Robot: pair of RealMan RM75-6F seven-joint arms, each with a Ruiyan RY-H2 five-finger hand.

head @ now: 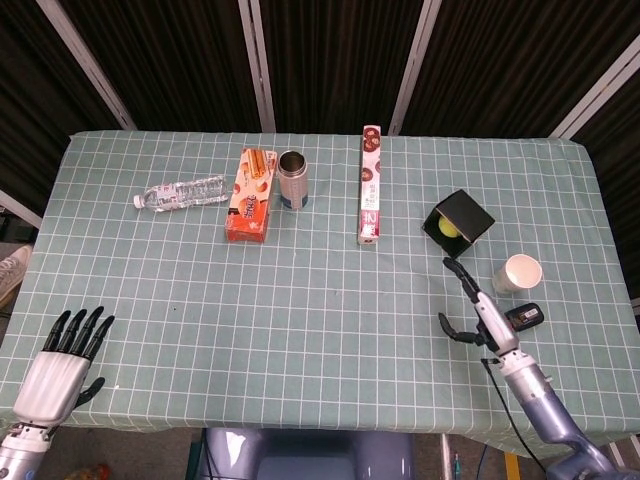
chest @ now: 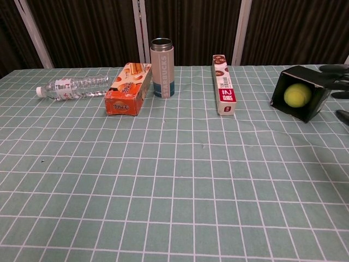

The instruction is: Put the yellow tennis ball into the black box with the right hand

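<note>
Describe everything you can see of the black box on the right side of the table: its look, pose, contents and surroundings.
The small matte black box lies tipped on its side on the green checked tablecloth, its square opening facing the robot. It looks like thin card or plastic. The yellow tennis ball sits inside, against the lower wall. Nothing else touches it; the white paper cup stands apart, nearer the robot.
</note>
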